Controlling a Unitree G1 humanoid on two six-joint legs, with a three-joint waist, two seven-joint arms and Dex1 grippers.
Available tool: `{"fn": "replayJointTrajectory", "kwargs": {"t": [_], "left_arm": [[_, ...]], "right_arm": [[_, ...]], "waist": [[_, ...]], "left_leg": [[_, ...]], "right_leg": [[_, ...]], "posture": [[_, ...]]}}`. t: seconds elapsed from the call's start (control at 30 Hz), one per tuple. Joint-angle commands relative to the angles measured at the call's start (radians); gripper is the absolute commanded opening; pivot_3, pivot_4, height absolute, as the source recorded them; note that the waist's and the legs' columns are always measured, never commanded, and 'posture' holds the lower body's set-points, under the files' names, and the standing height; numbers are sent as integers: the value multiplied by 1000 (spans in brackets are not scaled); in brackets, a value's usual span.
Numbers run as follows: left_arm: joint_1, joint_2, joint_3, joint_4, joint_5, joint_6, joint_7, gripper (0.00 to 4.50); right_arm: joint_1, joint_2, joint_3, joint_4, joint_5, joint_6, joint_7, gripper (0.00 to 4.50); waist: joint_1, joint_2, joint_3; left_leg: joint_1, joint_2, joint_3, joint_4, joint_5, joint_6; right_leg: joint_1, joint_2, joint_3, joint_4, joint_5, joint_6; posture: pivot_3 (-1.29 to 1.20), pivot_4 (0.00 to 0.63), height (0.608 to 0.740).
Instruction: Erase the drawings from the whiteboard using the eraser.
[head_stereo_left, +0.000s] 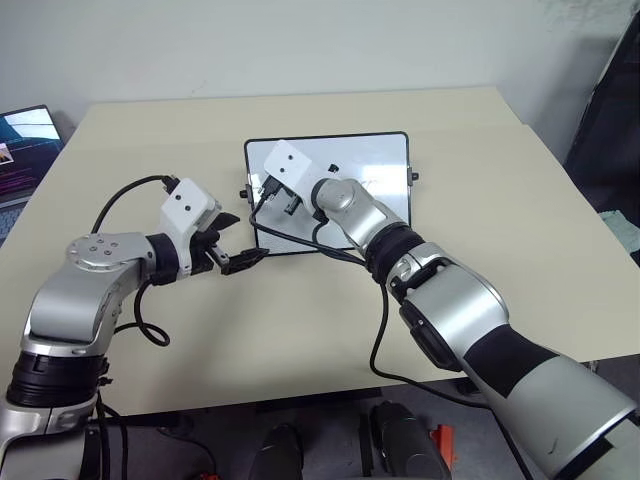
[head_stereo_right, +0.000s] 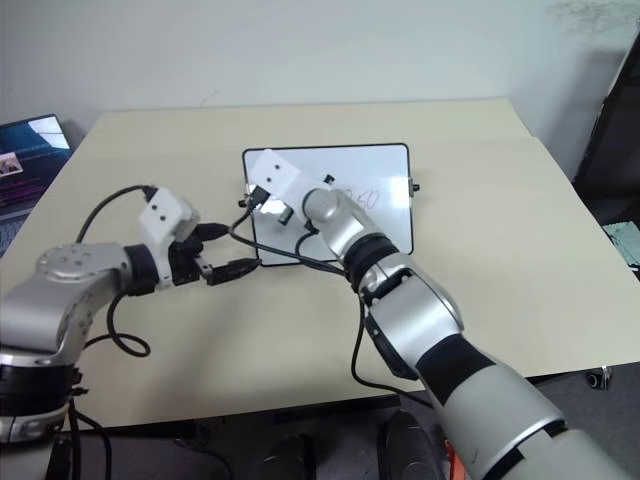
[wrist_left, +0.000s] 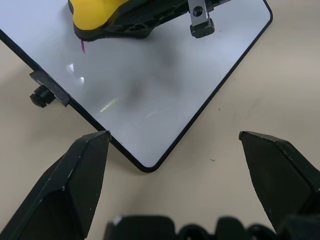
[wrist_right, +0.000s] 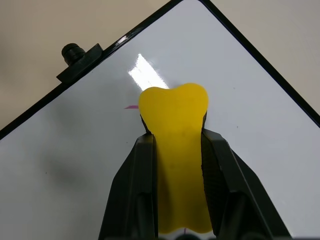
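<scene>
Left eye view: no brand or label is showing anywhere. The right gripper (head_stereo_left: 283, 200) is reaching over the whiteboard (head_stereo_left: 385, 160), which is lying flat on the beige table (head_stereo_left: 500, 230). The left gripper (head_stereo_left: 238, 258) is hovering off the board's near left corner, fingers spread and holding nothing. A laptop (head_stereo_left: 25, 150) is sitting far out past the left arm at the table's edge.

Right eye view: faint reddish drawings (head_stereo_right: 362, 199) are showing just beyond the right wrist; the strokes are looking like numerals, but I cannot read them. A black cable is crossing the board's near edge.

Left wrist view: the board's rounded corner is lying between the parted fingers (wrist_left: 75, 185), with a black side knob (wrist_left: 42, 95) beside one.

Right wrist view: both fingers are clamping the yellow eraser (wrist_right: 175, 135), its tip pressing on the white surface; a short pink stroke (wrist_right: 131, 106) is sitting just beside it
</scene>
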Motion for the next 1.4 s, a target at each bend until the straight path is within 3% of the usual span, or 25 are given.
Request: {"fn": "replayJointTrajectory", "kwargs": {"t": [0.03,0.23,0.63,0.87,1.03,1.23,1.4], "left_arm": [[3,18,46,-46,-13,2,8,4500],[8,21,50,-51,-17,6,10,4500],[4,21,47,-49,-15,4,10,4500],[5,20,46,-51,-15,5,11,4500],[-7,18,36,-39,-11,-2,8,4500],[-8,16,31,-36,-8,-5,5,4500],[-10,13,31,-38,-12,-4,4,4500]], "right_arm": [[-40,76,7,-11,-5,-23,-9,835],[-37,87,36,-10,-28,-30,-26,834],[35,116,168,-3,-101,-19,108,834],[17,85,110,-3,-44,12,109,834],[-32,38,17,-3,19,16,-16,834],[-54,31,-9,-3,17,4,-75,833],[-68,36,-40,-25,55,-6,28,833]], "waist": [[0,0,0],[0,0,0],[-1,0,0],[0,0,0],[0,0,0],[3,0,0],[2,0,0]], "left_leg": [[0,0,0,0,0,0],[0,0,0,0,0,0],[1,0,0,0,0,0],[1,0,0,0,0,0],[1,0,0,1,0,0],[1,0,-1,1,0,0],[1,0,-1,1,0,0]], "right_leg": [[0,0,0,0,0,0],[0,0,0,0,1,-1],[0,0,0,1,0,-1],[1,0,0,1,0,-1],[1,0,0,2,2,-3],[1,0,-1,2,2,-4],[1,0,-1,2,2,-4]], "posture": [[0,150,740],[0,150,740],[0,150,740],[0,150,740],[0,150,740],[0,150,740],[0,150,740]]}}
